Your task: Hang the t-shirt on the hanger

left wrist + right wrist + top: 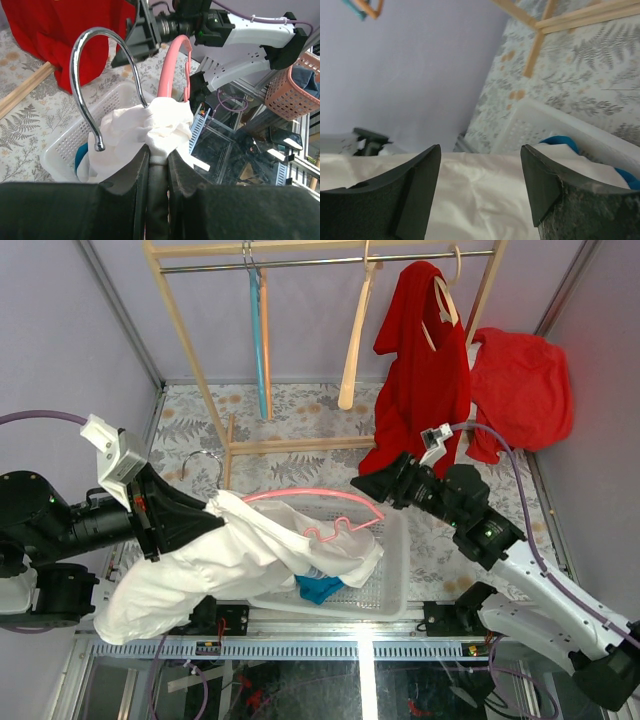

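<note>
Left gripper [214, 510], jaws nearly closed, pinching bunched t-shirt [250, 552] at neck of hanger [318, 494]. Shirt draped toward near left and rightward over basket [398, 585]. Right gripper [362, 483], jaws wide apart and empty, near hanger's right end, above shirt.
</note>
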